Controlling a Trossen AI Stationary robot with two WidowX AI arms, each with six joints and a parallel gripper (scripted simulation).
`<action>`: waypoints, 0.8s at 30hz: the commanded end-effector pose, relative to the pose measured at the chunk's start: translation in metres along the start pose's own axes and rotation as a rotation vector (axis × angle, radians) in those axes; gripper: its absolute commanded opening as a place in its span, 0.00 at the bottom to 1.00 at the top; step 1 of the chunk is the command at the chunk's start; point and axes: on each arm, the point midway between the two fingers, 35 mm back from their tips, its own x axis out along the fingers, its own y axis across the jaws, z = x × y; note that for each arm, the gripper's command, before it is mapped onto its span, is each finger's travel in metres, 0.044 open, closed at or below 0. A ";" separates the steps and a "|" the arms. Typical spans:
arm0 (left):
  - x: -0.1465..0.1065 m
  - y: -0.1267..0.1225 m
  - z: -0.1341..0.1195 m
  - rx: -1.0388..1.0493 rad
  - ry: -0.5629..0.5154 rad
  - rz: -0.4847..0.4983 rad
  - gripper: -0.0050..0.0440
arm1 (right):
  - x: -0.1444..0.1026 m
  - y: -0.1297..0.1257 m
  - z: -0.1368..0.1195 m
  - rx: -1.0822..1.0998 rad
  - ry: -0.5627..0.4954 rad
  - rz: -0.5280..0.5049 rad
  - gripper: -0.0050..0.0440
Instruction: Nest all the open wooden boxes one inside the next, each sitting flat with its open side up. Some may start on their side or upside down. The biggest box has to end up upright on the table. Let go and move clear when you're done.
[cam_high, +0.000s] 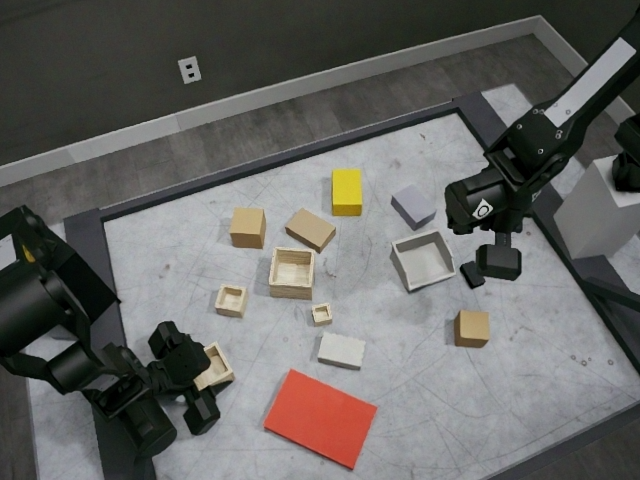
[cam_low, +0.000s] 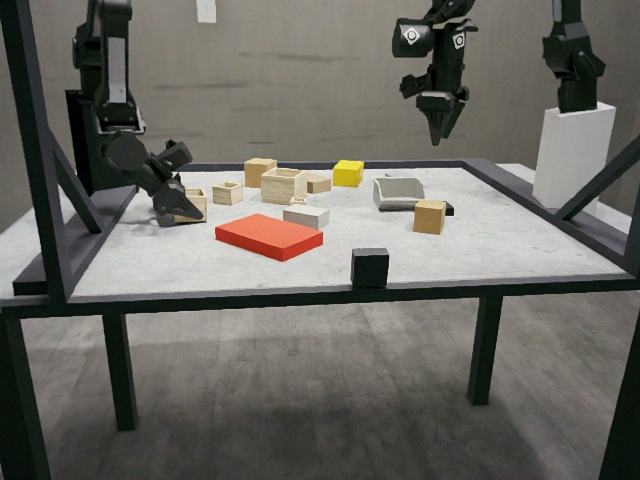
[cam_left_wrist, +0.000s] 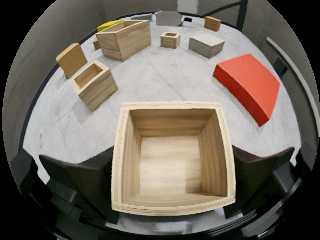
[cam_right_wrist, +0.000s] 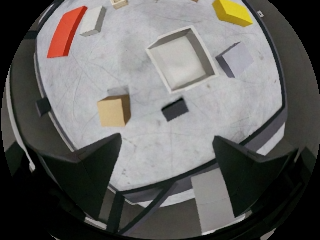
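My left gripper (cam_high: 199, 379) (cam_left_wrist: 170, 140) is shut on a medium open wooden box (cam_high: 221, 365) (cam_low: 199, 200) (cam_left_wrist: 170, 165). It holds the box tilted, low over the table at the left; whether it touches the table is unclear. The biggest wooden box (cam_high: 292, 289) (cam_low: 281, 190) (cam_left_wrist: 131, 44) stands open side up mid-table. A smaller box (cam_high: 230, 308) (cam_low: 227, 194) (cam_left_wrist: 101, 92) stands open side up to its left in the top view. The tiniest box (cam_high: 322, 316) (cam_left_wrist: 170, 43) is upright in front of the biggest. My right gripper (cam_low: 436, 142) (cam_right_wrist: 168, 139) is open and empty, high above the right side.
A grey tray (cam_high: 424, 260) and a black block (cam_high: 471, 274) are at the right. A red slab (cam_high: 320, 418) and a pale block (cam_high: 341, 351) lie in front. Tan blocks (cam_high: 248, 228) (cam_high: 310, 229) (cam_high: 471, 329), a yellow block (cam_high: 346, 191) and a lavender block (cam_high: 413, 205) stand around.
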 end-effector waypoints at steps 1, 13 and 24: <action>0.002 -0.003 -0.001 -0.014 -0.043 -0.005 0.00 | -0.006 0.003 0.004 0.002 -0.021 0.011 0.92; 0.002 -0.005 0.000 -0.019 -0.044 -0.009 0.49 | -0.006 0.003 0.004 0.002 -0.021 0.011 0.92; 0.002 -0.005 0.000 -0.019 -0.044 -0.009 0.92 | -0.006 0.003 0.004 0.002 -0.021 0.011 0.92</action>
